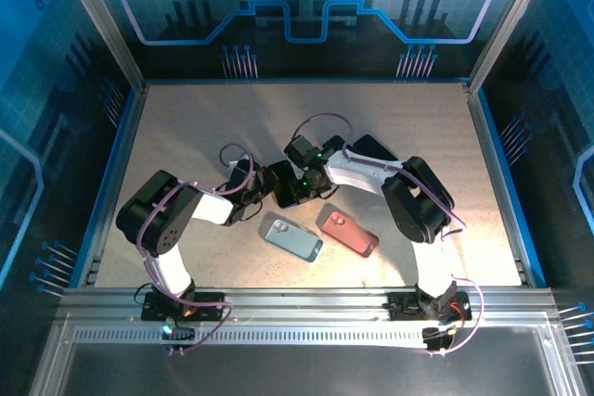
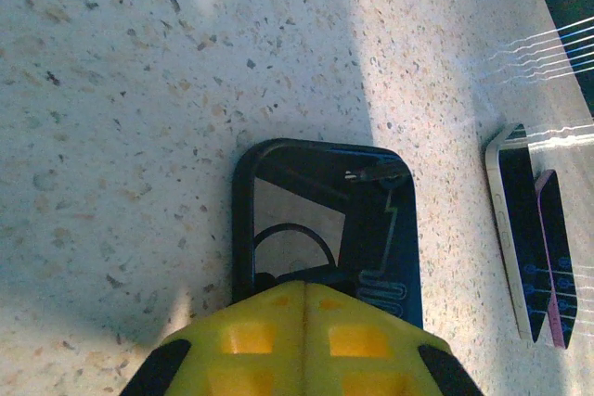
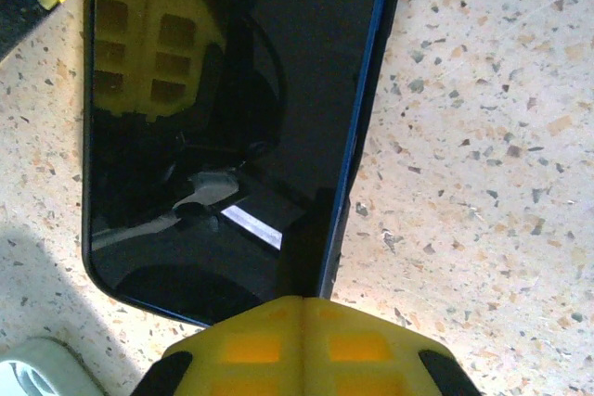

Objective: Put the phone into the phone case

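Speckled beige tabletop (image 1: 186,136) bounded by blue printed enclosure walls (image 1: 306,6) and aluminium rails, seen from above. Left arm (image 1: 162,215), black and white, rises from its base at the lower left of the top view and reaches toward frame centre; right arm (image 1: 418,197) does the same from the lower right, so that the two wrists meet just above centre. Flat black phone with a glossy screen and blue-tinted edge (image 3: 232,136) lies screen-up on the table between them, outside both cases; in the right wrist view it occupies the upper left and centre, in the left wrist view the lower centre. Pale blue-grey phone case (image 1: 292,238) lies just below centre of the top view, tilted, its camera cut-out at its upper-left end. Salmon-pink phone case (image 1: 349,233) lies just right of it at a similar tilt, apart from it; two other black-faced phones appear edge-on at the right margin of the left wrist view. Left gripper (image 2: 304,292), yellow fingers pressed together with no gap, overlaps the near end of the phone at the bottom of its own view. Right gripper (image 3: 302,303), likewise fully closed, overlaps the opposite end. Whether either fingertip presses on the screen cannot be told.
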`<action>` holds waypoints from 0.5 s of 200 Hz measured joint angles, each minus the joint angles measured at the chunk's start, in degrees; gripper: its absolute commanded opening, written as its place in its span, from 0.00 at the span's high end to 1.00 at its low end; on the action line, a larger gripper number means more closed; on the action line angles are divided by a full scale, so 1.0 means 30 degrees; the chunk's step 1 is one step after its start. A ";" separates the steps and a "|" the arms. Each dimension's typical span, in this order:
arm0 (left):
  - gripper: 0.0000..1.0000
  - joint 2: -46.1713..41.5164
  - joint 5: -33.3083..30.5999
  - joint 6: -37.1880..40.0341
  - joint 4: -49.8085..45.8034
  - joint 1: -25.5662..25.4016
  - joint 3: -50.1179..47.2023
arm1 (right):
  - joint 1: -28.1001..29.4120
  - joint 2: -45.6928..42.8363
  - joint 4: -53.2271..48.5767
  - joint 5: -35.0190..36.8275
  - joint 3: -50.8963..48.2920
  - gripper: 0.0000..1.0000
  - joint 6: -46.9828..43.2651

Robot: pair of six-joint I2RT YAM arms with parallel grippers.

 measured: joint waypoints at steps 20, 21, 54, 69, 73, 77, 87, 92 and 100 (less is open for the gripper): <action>1.00 0.0000 0.0240 -0.0044 0.0146 0.0102 -0.0109 | 0.0000 0.0102 -0.0146 -0.0015 0.0131 1.00 0.0000; 1.00 0.0000 0.0248 -0.0051 0.0153 0.0109 -0.0109 | 0.0000 0.0109 -0.0153 -0.0015 0.0131 1.00 0.0000; 1.00 0.0000 0.0634 -0.0189 0.0335 0.0306 -0.0233 | 0.0000 0.0248 -0.0299 -0.0036 0.0277 1.00 0.0015; 1.00 0.0000 0.0823 -0.0291 0.0342 0.0386 -0.0233 | 0.0000 0.0342 -0.0437 -0.0058 0.0423 1.00 0.0022; 1.00 0.0000 0.0867 -0.0328 0.0342 0.0408 -0.0233 | 0.0000 0.0357 -0.0495 -0.0073 0.0466 1.00 0.0022; 1.00 0.0000 0.0918 -0.0335 0.0342 0.0437 -0.0248 | 0.0000 0.0386 -0.0510 -0.0080 0.0481 1.00 0.0022; 1.00 0.0000 0.0998 -0.0335 0.0357 0.0474 -0.0255 | 0.0000 0.0393 -0.0546 -0.0095 0.0503 1.00 0.0029; 1.00 0.0000 0.1064 -0.0342 0.0357 0.0503 -0.0262 | 0.0000 0.0415 -0.0546 -0.0102 0.0503 1.00 0.0029; 1.00 0.0000 0.1129 -0.0342 0.0364 0.0532 -0.0270 | 0.0000 0.0423 -0.0546 -0.0109 0.0503 1.00 0.0029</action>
